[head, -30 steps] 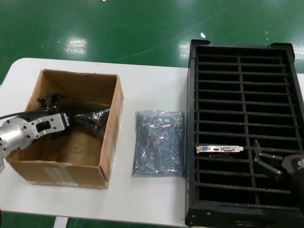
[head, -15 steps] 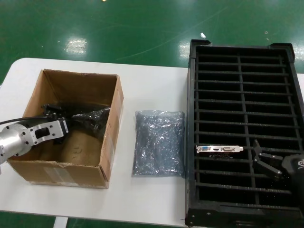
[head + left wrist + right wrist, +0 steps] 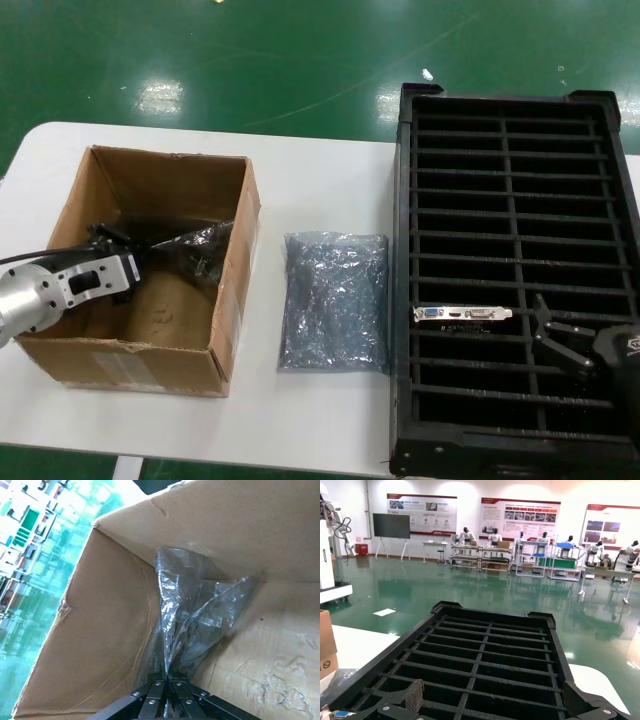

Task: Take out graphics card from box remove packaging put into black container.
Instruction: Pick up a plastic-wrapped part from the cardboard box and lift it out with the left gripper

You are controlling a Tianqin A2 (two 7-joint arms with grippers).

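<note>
left gripper (image 3: 167, 682) clenched on empty plastic bag (image 3: 200, 615) inside box (image 3: 235, 250), frame left | lift straight up, clear the wall | right gripper (image 3: 560, 340) released over black container (image 3: 400, 300)

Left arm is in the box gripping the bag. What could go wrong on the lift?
The left gripper pinches only a gathered corner of the packaging, so the thin film may slip or tear. The hanging bag sits close to the box wall and could snag on its rim, dragging the box across the table.
</note>
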